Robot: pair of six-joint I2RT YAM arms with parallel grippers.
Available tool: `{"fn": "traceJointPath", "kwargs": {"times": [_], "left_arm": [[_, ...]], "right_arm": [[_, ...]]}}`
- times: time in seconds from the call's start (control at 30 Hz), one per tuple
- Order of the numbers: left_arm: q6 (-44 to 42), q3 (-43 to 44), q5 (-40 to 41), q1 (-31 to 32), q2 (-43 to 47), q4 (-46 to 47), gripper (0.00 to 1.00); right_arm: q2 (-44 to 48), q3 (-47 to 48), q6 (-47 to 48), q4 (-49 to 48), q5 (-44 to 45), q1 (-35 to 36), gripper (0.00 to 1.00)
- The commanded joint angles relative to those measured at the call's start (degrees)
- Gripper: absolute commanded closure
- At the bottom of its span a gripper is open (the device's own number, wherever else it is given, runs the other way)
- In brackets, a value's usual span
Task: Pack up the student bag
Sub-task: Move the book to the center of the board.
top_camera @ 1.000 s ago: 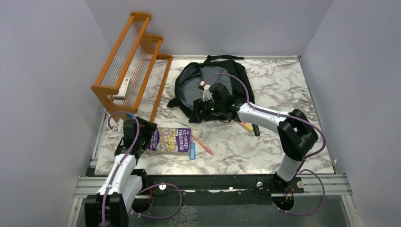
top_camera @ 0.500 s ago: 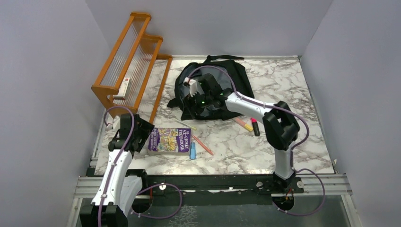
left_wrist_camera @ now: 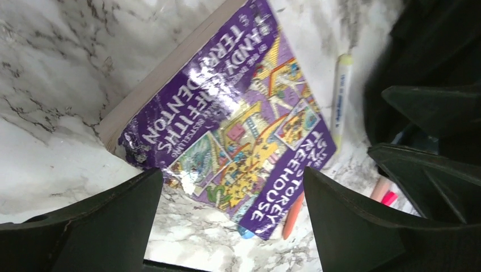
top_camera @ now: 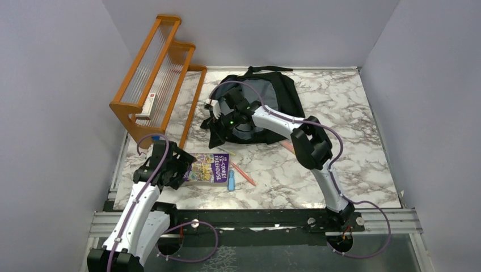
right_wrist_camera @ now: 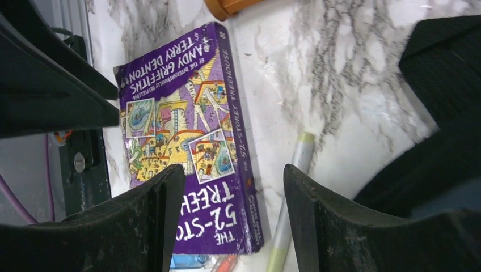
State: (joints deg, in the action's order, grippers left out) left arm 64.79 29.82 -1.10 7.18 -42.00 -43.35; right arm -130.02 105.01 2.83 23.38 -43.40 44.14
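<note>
While the black backpack (top_camera: pixel 279 95) lies slumped toward the far edge of the marble table (top_camera: pixel 351 141), grey lining showing, the right gripper (top_camera: pixel 216 110) hovers at the bag's left rim with its fingers spread and nothing between them; a pale marker (right_wrist_camera: pixel 296 181) lies just beside the bag. Near the front left corner the left gripper (top_camera: pixel 180 164) hangs wide open and empty over the left end of a purple paperback (top_camera: pixel 211 168); a blue marker (top_camera: pixel 231 181) and an orange pen (top_camera: pixel 245 174) lie just right of the book; a wooden rack (top_camera: pixel 153 73) stands along the left side.
</note>
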Motion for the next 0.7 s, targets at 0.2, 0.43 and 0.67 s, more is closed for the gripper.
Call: {"fn": "traceJointPath", "kwargs": {"times": [0.2, 0.43, 0.67], "left_arm": [[9.0, -6.9, -1.5, 6.2, -4.9, 5.1, 0.07], [10.5, -8.4, 0.2, 8.2, -10.1, 11.4, 0.12], [10.9, -9.8, 2.0, 8.3, -13.3, 14.0, 0.30]], "right_arm": [[-7.6, 6.5, 2.4, 4.5, -6.1, 3.1, 0.34], [-9.8, 7.0, 2.6, 5.5, -7.1, 3.8, 0.35], [-10.0, 5.6, 1.6, 9.5, -1.5, 4.4, 0.36]]}}
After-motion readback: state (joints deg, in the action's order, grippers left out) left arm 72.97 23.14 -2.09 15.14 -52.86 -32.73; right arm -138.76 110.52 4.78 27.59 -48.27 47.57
